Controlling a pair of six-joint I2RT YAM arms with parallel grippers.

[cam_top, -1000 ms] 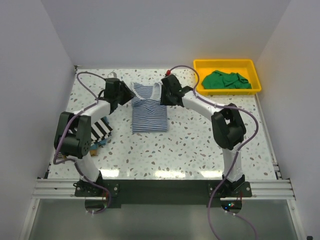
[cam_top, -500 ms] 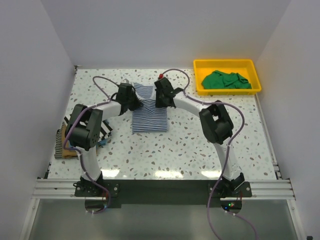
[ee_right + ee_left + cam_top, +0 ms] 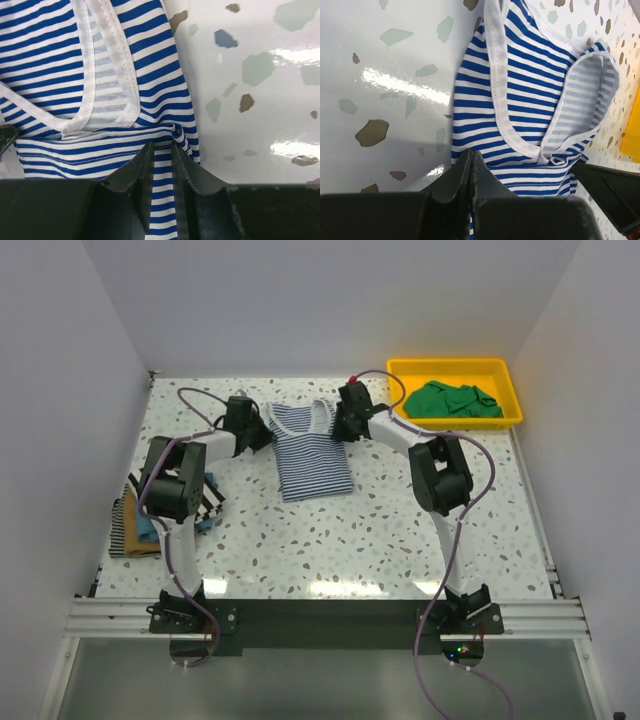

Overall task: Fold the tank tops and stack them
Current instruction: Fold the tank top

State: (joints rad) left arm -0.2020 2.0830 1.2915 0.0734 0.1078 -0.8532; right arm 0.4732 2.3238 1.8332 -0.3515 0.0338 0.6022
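Navy-striped top [image 3: 312, 452] lies flat on the table [image 3: 400, 525], toward the far side, with its neckline away from the arm bases and its hem skewed a little right. Left gripper [image 3: 266, 432] is at one shoulder strap. In the left wrist view its jaws are pressed together on the cloth's edge, with no gap showing. Right gripper [image 3: 345, 426] is at the other strap, its jaws nearly closed and striped cloth showing through the gap between them. Green top [image 3: 450, 400] sits crumpled in the yellow tray [image 3: 400, 370] at the far right corner. At the left edge a pile is partly hidden by the left arm: black-striped top [image 3: 207, 502], with tan [image 3: 133, 532] and blue [image 3: 150, 528] cloth beside it.
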